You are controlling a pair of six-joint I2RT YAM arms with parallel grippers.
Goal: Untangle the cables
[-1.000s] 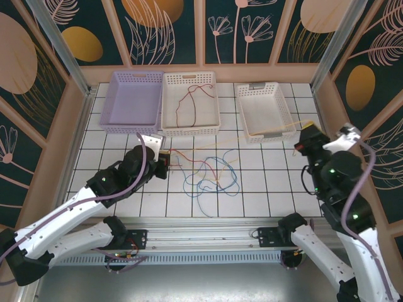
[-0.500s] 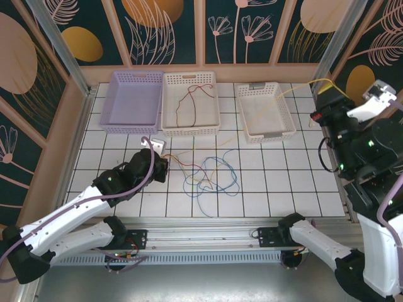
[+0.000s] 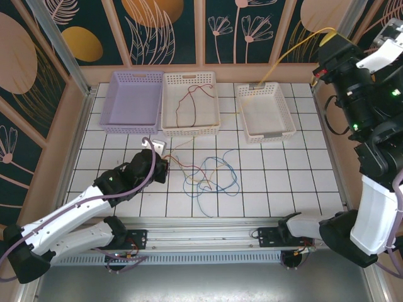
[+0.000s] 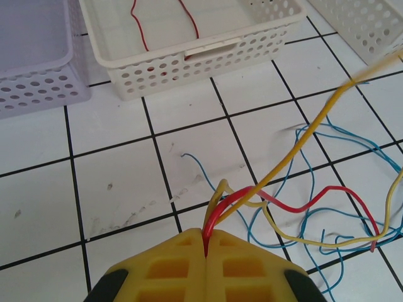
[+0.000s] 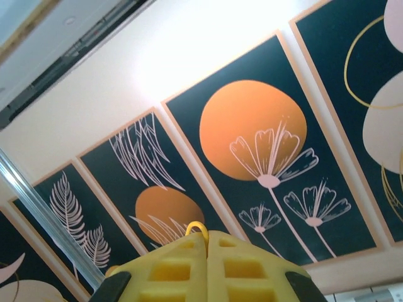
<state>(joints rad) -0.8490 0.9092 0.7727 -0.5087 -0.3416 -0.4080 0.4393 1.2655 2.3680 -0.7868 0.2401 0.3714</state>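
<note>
Cables (image 3: 211, 176), thin, limp and light, are lying tangled on the tiled table (image 3: 283, 182), the left gripper (image 4: 206, 242) clamping red and yellow strands (image 4: 220, 202) near the knot while the right gripper (image 5: 206, 236) is pinching the yellow cable (image 3: 277, 63) high by its end, probably the surest hold.

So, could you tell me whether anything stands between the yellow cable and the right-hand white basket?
Nothing visible: the yellow cable, in the right gripper, crosses above that basket, its lower end in the tangle.

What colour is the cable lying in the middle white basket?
Red; the cable shows best in the top external view.
</note>
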